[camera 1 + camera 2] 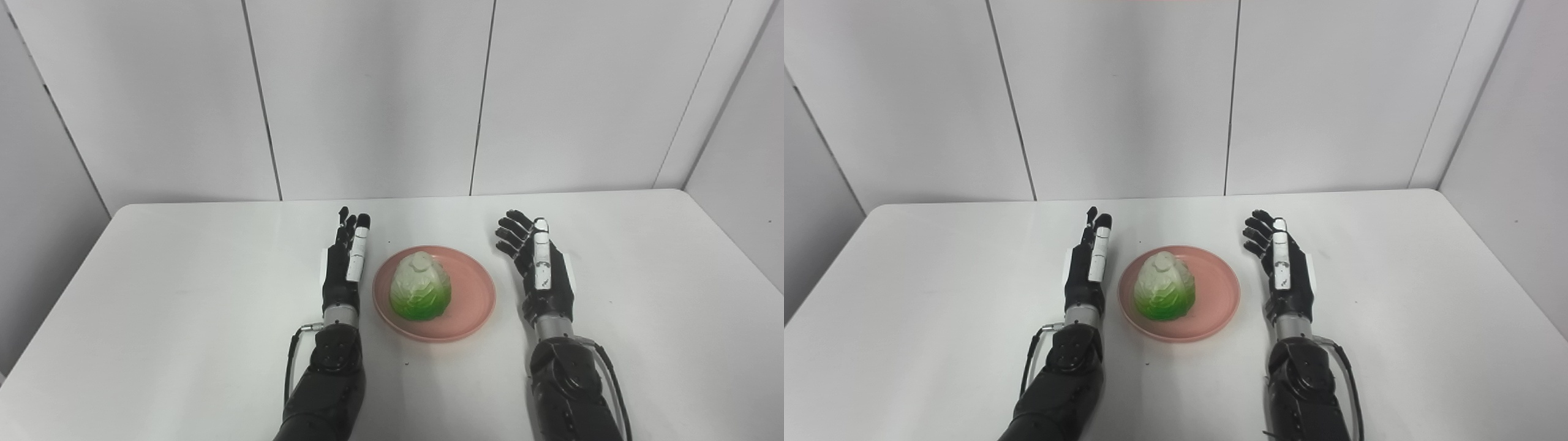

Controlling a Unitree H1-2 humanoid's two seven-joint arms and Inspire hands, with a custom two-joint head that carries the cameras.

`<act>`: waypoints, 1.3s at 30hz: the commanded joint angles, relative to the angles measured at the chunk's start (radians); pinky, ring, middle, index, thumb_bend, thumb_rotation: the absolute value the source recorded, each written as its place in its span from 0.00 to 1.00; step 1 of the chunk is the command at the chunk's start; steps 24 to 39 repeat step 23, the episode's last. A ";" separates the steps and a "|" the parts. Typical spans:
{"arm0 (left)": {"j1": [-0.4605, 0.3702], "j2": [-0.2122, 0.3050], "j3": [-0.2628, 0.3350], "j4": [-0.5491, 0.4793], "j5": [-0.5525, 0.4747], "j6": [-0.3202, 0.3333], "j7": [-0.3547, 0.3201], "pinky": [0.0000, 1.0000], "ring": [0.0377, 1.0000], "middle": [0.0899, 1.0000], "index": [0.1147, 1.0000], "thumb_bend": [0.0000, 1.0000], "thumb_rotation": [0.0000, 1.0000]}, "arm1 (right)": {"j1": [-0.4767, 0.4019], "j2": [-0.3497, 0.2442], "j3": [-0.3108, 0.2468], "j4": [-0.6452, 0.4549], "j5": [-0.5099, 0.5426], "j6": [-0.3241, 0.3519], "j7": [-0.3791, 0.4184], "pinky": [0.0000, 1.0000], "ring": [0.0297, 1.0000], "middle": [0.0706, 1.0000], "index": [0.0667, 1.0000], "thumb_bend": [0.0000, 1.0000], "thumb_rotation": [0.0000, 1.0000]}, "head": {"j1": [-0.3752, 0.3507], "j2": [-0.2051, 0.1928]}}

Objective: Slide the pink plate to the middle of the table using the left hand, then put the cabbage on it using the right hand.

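Two hands are seen flanking the pink plate (465, 306), which is set near the middle of the white table (184, 306), and the cabbage (420, 286) is found standing upright on the left half of that plate, its pale tip up and its green base down. To the left of the plate, just beside its rim and apart from it, the left hand (344, 264) is held edge-on with its fingers (349, 223) straight, close together and closed on nothing; to the right of the plate, somewhat further off, the right hand (542, 269) is held empty with its fingers (511, 233) spread and slightly curled
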 commanded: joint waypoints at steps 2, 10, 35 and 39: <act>0.029 0.001 -0.002 0.010 -0.009 0.023 -0.016 1.00 0.99 0.96 0.97 0.93 0.92 | -0.003 -0.002 0.004 0.020 0.003 -0.036 0.010 0.80 0.79 0.76 0.75 0.91 0.93 | 0.001 0.001; 0.028 0.002 -0.002 0.017 -0.006 0.015 -0.022 1.00 1.00 0.97 0.97 0.92 0.93 | 0.006 -0.018 0.023 0.014 -0.017 -0.011 0.006 0.85 0.84 0.84 0.81 0.92 0.98 | 0.001 0.001; 0.031 0.000 -0.008 0.013 0.001 0.010 -0.018 1.00 1.00 0.96 0.97 0.93 0.92 | 0.006 -0.027 0.044 0.011 -0.043 -0.008 0.003 0.86 0.85 0.86 0.84 0.89 1.00 | 0.006 0.004; 0.031 0.000 -0.008 0.013 0.001 0.010 -0.018 1.00 1.00 0.96 0.97 0.93 0.92 | 0.006 -0.027 0.044 0.011 -0.043 -0.008 0.003 0.86 0.85 0.86 0.84 0.89 1.00 | 0.006 0.004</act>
